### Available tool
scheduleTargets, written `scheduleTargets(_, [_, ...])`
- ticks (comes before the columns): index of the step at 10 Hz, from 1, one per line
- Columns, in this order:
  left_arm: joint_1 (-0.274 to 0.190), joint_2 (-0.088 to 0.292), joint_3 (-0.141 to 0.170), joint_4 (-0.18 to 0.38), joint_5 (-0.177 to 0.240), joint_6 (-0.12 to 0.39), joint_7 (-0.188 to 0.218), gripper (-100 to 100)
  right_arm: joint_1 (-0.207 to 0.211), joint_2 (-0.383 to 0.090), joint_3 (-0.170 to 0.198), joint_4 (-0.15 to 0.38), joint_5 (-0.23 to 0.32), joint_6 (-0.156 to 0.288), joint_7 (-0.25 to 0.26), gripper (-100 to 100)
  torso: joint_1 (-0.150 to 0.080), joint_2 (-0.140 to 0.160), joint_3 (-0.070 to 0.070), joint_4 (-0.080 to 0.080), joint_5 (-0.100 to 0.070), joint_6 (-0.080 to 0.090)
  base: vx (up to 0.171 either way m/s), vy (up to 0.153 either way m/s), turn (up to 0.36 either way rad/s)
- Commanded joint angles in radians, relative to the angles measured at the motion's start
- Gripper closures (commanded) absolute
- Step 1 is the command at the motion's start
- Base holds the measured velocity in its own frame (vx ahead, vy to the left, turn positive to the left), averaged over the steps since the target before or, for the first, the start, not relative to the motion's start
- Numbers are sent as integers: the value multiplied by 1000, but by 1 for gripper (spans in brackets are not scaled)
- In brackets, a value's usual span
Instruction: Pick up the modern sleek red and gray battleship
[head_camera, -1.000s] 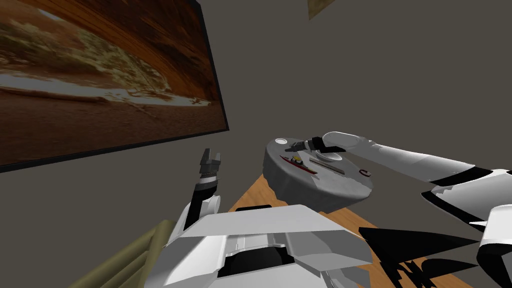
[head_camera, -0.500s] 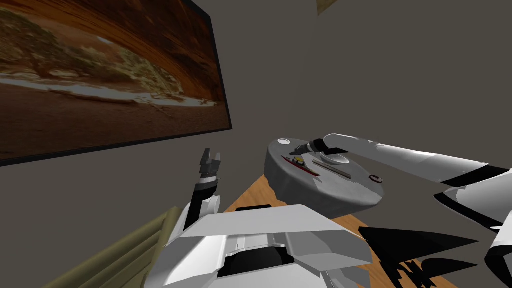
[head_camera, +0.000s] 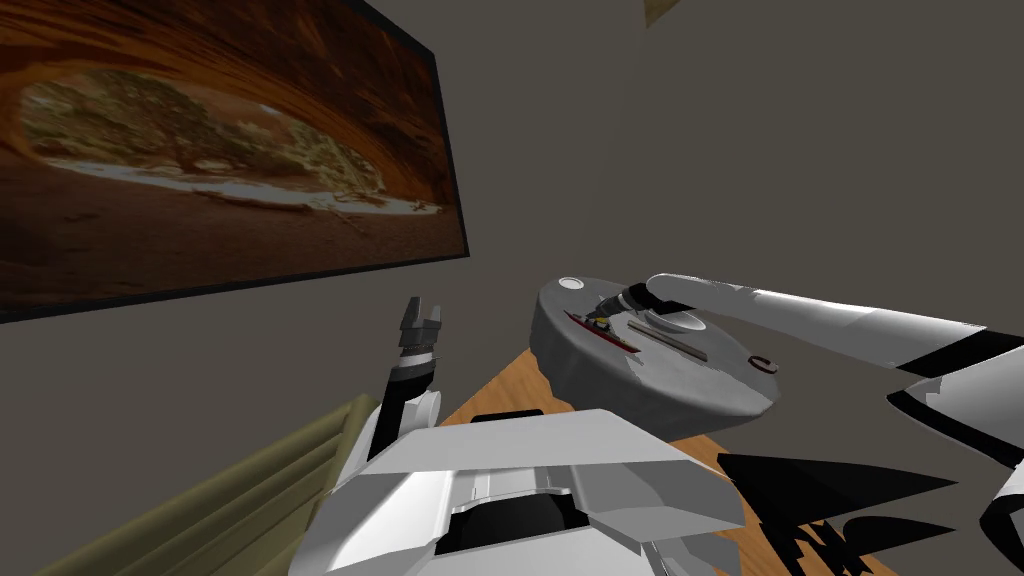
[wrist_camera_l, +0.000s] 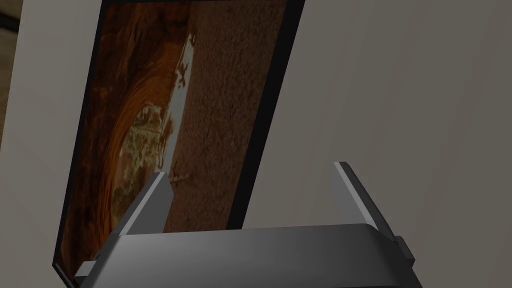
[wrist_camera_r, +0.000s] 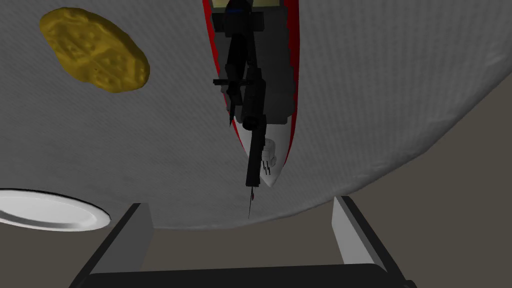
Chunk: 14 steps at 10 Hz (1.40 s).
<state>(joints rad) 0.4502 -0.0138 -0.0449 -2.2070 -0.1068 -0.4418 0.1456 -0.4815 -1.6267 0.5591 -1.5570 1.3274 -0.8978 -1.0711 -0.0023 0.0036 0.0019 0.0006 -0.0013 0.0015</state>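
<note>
My right claw (wrist_camera_r: 239, 202) hangs wide open over the round grey bench (wrist_camera_r: 390, 100), gripping nothing. The red and grey battleship (wrist_camera_r: 260, 100) lies on the bench's left part, pointed end just ahead of my fingertips. A yellow lump (wrist_camera_r: 95, 50) and a white dish (wrist_camera_r: 45, 210) lie nearby. My left claw (wrist_camera_l: 250, 169), raised by the wall, is open and empty.

The right arm (head_camera: 820, 320) stretches far forward, right gripper (wrist_camera_r: 239, 202) tipped downward, fingers spread and holding nothing. The left arm (head_camera: 398, 395) stands upright, left gripper (wrist_camera_l: 250, 169) spread too.
</note>
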Motion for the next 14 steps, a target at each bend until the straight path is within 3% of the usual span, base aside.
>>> scheduleTargets(1, [0,0,0,0,0,0,0,0,11,-10,20,-11,34,-6,-33,-100,0,0,0,0,0,0,-57,-30,83])
scheduleTargets(2, [0,0,0,0,0,0,0,0,15,-10,36,-14,59,-17,-53,-100,0,0,0,0,0,0,-59,-26,109])
scheduleTargets(3, [0,0,0,0,0,0,0,0,10,-7,28,-14,48,-11,-45,-100,1,0,0,0,0,0,-27,-12,23])
scheduleTargets(4, [0,0,0,0,0,0,0,0,10,-7,30,-14,51,-12,-50,0,1,-1,-1,0,0,0,0,0,0])
scheduleTargets(5, [0,0,0,0,0,0,0,0,34,20,38,14,59,15,-21,-100,2,-3,-1,0,1,0,44,33,40])
scheduleTargets(6, [0,0,0,0,0,0,0,0,28,1,33,-6,52,3,-38,-100,4,-6,-3,-1,1,0,28,21,5])
scheduleTargets(7, [0,0,0,0,0,0,0,0,30,3,34,-5,52,8,-35,100,4,-6,-3,-1,1,0,0,0,0])
scheduleTargets(11, [0,0,0,0,0,0,0,0,30,2,34,-5,52,7,-35,100,3,-4,-2,-1,1,0,0,0,0])
scheduleTargets(13, [0,0,0,0,0,0,0,0,33,29,21,21,24,15,-10,-100,2,-4,-2,-1,1,0,-27,-21,40])
scheduleTargets(14, [0,0,0,0,0,0,0,0,35,42,14,33,10,19,2,-100,0,-1,-1,0,0,0,-99,-82,85])
